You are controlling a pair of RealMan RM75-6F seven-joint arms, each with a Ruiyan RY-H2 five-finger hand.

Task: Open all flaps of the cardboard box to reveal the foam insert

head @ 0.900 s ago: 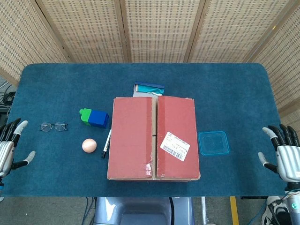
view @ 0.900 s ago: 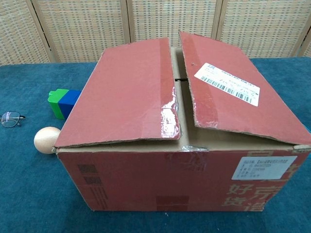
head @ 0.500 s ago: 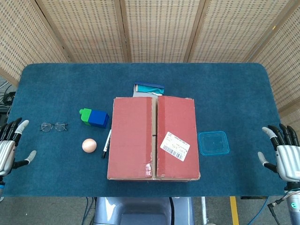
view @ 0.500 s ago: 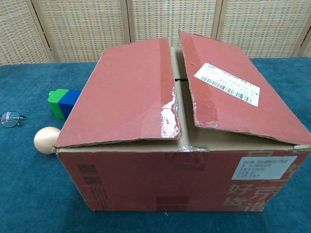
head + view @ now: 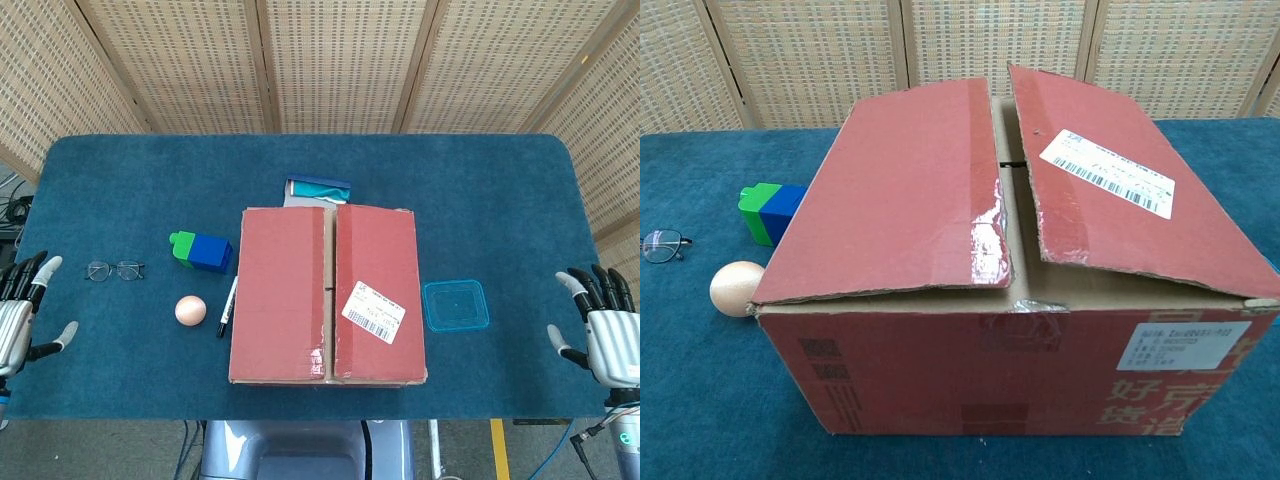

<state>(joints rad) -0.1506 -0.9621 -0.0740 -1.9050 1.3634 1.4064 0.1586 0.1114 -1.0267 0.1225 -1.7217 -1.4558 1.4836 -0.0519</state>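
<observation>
both hands, left hand (image 5: 18,318) and right hand (image 5: 603,336), are waiting empty with fingers spread, well apart from the cardboard box (image 5: 327,294). opening is not yet starting; next, a hand likely needs to reach a top flap.

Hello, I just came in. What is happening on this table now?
Nothing is being handled yet. A cardboard box sits in the middle of the table with its two top flaps still down, only a narrow gap between them, so nothing inside shows. The robot's left hand and right hand wait open at the table's two ends, far from the box.
</observation>
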